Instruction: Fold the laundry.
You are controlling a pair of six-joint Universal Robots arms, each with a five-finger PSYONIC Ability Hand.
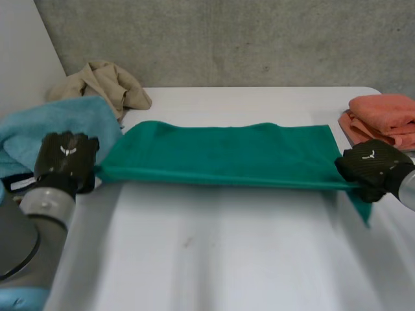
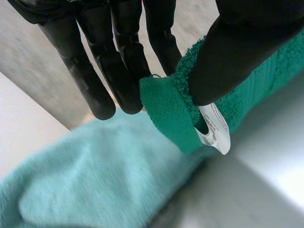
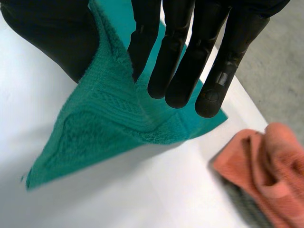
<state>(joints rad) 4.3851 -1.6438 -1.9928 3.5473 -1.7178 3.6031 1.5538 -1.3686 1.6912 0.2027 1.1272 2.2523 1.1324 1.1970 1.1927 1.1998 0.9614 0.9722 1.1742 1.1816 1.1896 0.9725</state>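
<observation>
A green towel (image 1: 220, 152) is stretched in a long band across the white table (image 1: 227, 253), its near edge lifted between my two hands. My left hand (image 1: 65, 159) holds the towel's left end. In the left wrist view its thumb (image 2: 237, 52) pinches the green corner (image 2: 171, 114) against straight fingers (image 2: 104, 71), and a white label (image 2: 216, 135) hangs from that corner. My right hand (image 1: 373, 165) holds the right end. There the towel (image 3: 109, 128) runs between thumb (image 3: 52, 38) and fingers (image 3: 190, 57), and a loose corner hangs below the hand.
A light blue towel (image 1: 58, 123) lies at the left by my left arm, with a beige cloth (image 1: 104, 84) behind it. Folded orange towels (image 1: 382, 120) sit at the right edge, close to my right hand. A concrete wall stands behind the table.
</observation>
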